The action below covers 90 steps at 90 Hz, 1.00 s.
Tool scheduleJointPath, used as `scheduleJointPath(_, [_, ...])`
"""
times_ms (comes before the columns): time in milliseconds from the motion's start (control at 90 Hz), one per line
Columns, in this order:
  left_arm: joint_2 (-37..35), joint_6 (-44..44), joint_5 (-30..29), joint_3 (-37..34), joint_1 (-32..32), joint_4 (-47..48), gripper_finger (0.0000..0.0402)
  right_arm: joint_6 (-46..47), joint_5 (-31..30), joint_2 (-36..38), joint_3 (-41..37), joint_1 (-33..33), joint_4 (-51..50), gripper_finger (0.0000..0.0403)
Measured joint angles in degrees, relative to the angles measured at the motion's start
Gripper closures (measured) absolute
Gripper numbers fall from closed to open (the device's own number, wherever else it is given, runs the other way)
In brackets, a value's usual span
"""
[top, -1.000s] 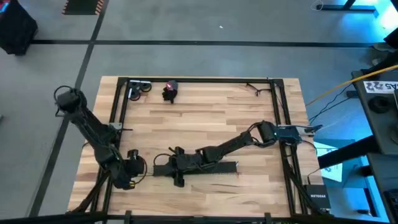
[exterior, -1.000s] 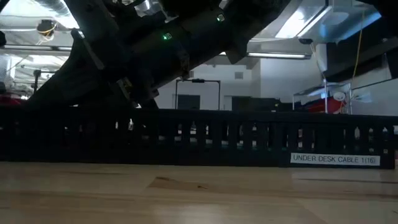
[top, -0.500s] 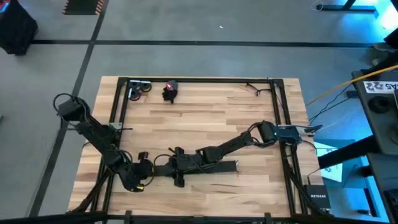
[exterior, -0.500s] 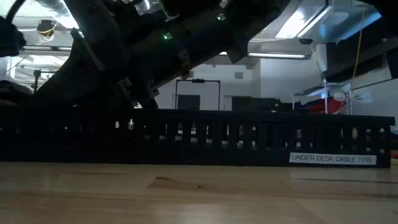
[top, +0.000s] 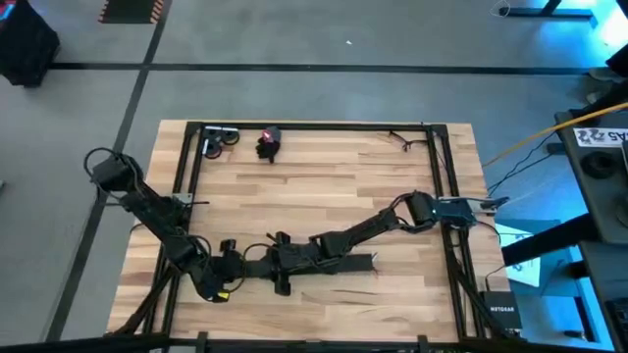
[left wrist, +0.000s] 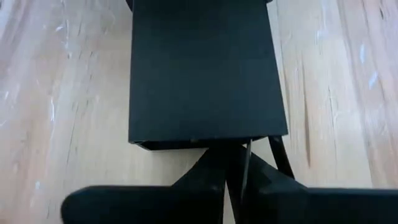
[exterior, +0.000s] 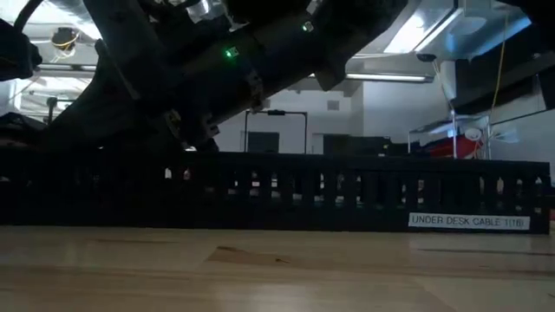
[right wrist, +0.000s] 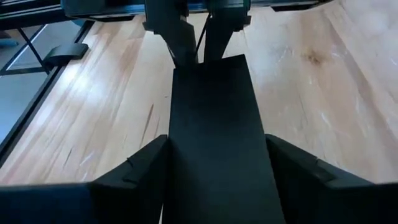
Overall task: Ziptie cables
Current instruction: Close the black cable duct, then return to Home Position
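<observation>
While my right pincer (top: 280, 263) clamps the black bar (right wrist: 217, 143) on the table (top: 334, 186), my left pincer (top: 231, 263) pinches a thin strand at its end, fingers nearly closed.

Grey floor (top: 324, 39), black floor line (top: 294, 68), ceiling lights (exterior: 416, 30)

I see a long black slotted plastic cable tray (exterior: 286, 191) lying across the pale wooden bench (exterior: 277, 273), its white label (exterior: 466, 222) reading "UNDER DESK CABLE"; dark arm parts (exterior: 234, 61), seemingly, loom overhead.
</observation>
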<state>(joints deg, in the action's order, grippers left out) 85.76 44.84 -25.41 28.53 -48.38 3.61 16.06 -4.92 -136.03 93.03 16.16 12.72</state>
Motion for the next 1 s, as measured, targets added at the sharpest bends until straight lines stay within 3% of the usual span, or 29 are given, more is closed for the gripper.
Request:
scheduleJointPath(178, [-0.85,2.14,0.40,-0.04,0.14,-0.07,0.0400,0.03,0.42,0.83,0.15,-0.05,-3.07,0.0173])
scheduleJointPath(378, [-3.38,4.52,5.93,-0.09,1.23,0.94,0.0360,0.17,1.11,1.91,2.27,-0.66,-8.80,0.0115])
scheduleJointPath(500, [-7.91,6.93,10.64,0.09,1.33,7.05,0.0322,0.18,1.52,2.76,8.06,-0.93,-18.81,0.0091])
scheduleJointPath(678, [-16.86,8.56,12.79,0.28,1.11,15.04,0.0287,-2.92,1.72,2.78,19.55,-1.38,-35.53,0.0083])
scheduleJointPath(1000, [-35.29,2.42,11.49,0.39,2.84,19.44,0.0297,-7.13,1.50,2.80,36.24,-4.25,-54.20,0.0096])
